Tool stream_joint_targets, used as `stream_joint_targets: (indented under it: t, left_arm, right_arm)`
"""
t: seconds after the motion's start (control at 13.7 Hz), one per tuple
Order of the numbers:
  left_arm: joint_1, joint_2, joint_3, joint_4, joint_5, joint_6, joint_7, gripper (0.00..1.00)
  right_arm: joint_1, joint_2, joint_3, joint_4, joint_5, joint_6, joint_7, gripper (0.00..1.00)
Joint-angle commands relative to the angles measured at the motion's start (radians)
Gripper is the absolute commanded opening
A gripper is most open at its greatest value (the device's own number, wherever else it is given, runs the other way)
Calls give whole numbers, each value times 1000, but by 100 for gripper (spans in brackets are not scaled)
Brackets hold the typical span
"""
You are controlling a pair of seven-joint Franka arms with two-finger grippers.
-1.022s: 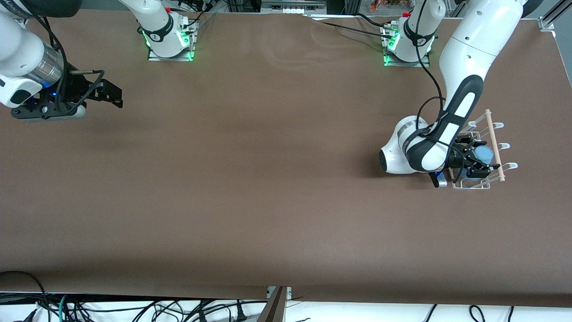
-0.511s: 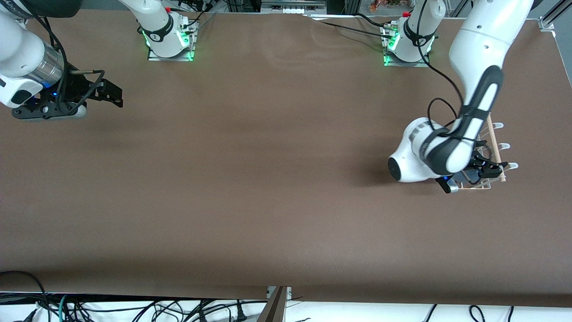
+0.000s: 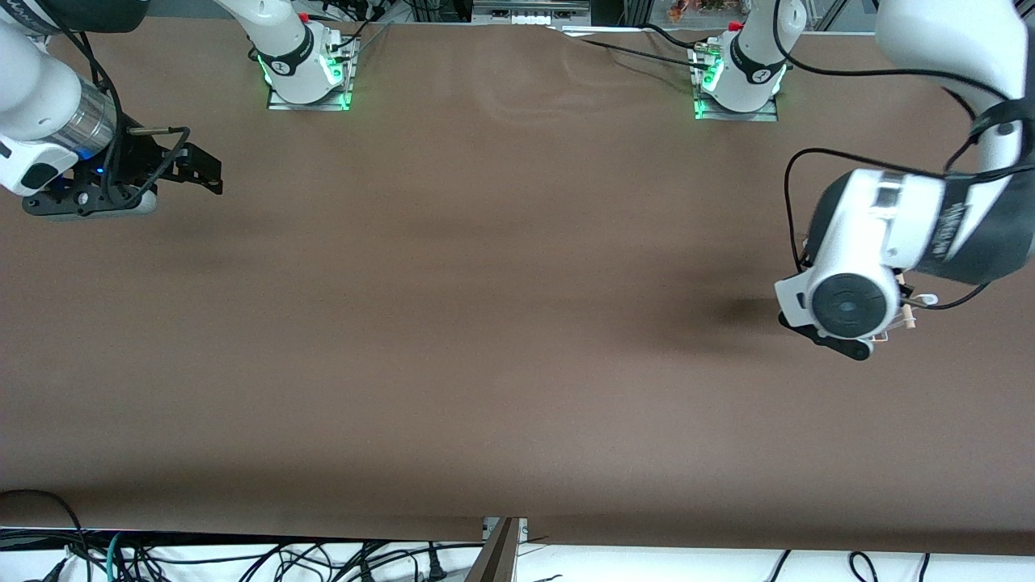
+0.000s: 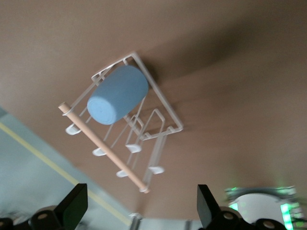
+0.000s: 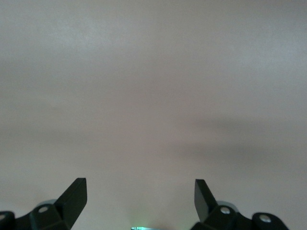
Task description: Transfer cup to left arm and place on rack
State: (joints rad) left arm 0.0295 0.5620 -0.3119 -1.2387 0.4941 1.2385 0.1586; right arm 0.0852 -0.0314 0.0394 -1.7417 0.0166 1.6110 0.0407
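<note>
The light-blue cup (image 4: 117, 95) lies on its side on the white wire rack (image 4: 160, 103), its base against the wooden dowel (image 4: 103, 146). My left gripper (image 4: 141, 211) is open and empty, well above the rack and clear of the cup. In the front view the left arm's wrist (image 3: 849, 303) hides the cup and most of the rack; only the dowel's end (image 3: 910, 318) and one loop show. My right gripper (image 3: 212, 176) is open and empty, waiting over the table at the right arm's end; it also shows in the right wrist view (image 5: 140, 203).
The rack stands close to the table's edge at the left arm's end, with grey floor and a yellow line (image 4: 43, 153) past it. The arm bases (image 3: 307, 73) (image 3: 736, 81) stand along the table's back edge. Cables hang below the front edge.
My left gripper was on the cup at the rack; it has let go and risen high above it. The cup stays on the rack. The right arm has not moved.
</note>
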Motion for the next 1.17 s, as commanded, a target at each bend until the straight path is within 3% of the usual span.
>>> stream_joint_targets:
  t: [0.0, 0.15, 0.29, 0.37, 0.51, 0.66, 0.88, 1.1]
  left_arm:
    - [24, -4, -6, 146, -112, -1, -57, 100]
    - [36, -22, -6, 205, -140, 56, -56, 100]
    - [24, -103, 16, 177, -234, 128, -59, 100]
    - [3, -185, 69, 72, -268, 203, -62, 100]
    - [-10, -382, 172, -235, -455, 448, -65, 100]
    - [-11, -517, 212, -462, -494, 565, -67, 100]
    - [-43, -583, 275, -564, -493, 578, -82, 100]
    - [-68, -585, 292, -568, -465, 584, -83, 100]
  right_arm:
    - [-10, -1, 11, 2, -14, -11, -12, 99]
    - [-10, 4, 11, 2, -14, -10, -10, 99]
    - [-10, 4, 11, 2, -14, -10, -10, 99]
    - [-10, 5, 11, 2, -14, -10, -10, 99]
    - [-10, 5, 11, 2, -14, -11, -10, 99]
    - [-10, 5, 11, 2, -14, -11, -10, 99]
    - [-10, 5, 11, 2, -14, -11, -10, 99]
    - [-10, 5, 11, 2, -14, -11, -7, 99]
